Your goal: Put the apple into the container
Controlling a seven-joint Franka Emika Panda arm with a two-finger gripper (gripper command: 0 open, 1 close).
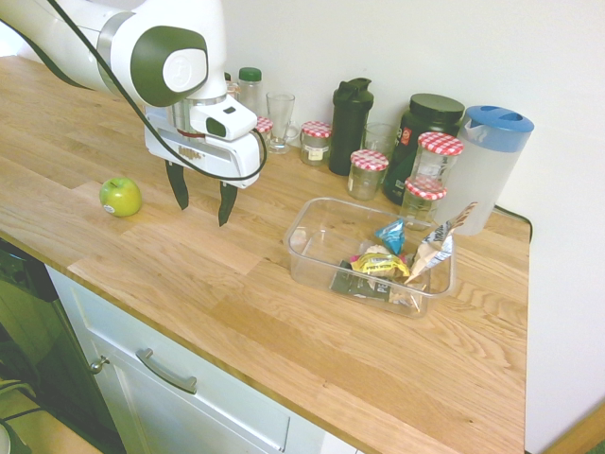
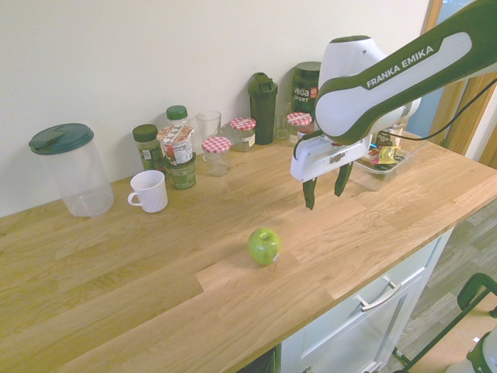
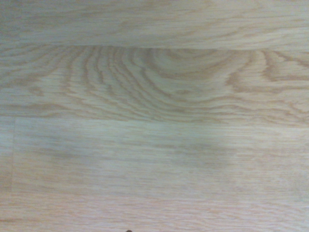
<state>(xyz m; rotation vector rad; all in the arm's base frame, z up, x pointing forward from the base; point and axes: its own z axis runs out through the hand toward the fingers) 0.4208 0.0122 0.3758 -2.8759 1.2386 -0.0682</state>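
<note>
Nearest the front edge of the pale oak plank bench [image 1: 236, 284], the small shiny yellow-green apple [image 1: 120, 197] sits alone on bare wood, touching nothing. Just beyond it, the white arm's jaws [image 1: 201, 195] hang above the bench with the two dark fingers spread apart and nothing between them; the apple lies off to one side, near but clear of them. The wrist view shows only wood grain. Further along, well apart from the apple, stands the shallow clear plastic rectangular container [image 1: 312, 248], holding what look like crumpled snack wrappers [image 1: 383, 263], though they are hard to make out. Against the wall behind stand glass jars with red-checked lids [image 1: 368, 173], a black shaker bottle [image 1: 350, 126] and a blue-lidded translucent pitcher [image 1: 490, 165].
</note>
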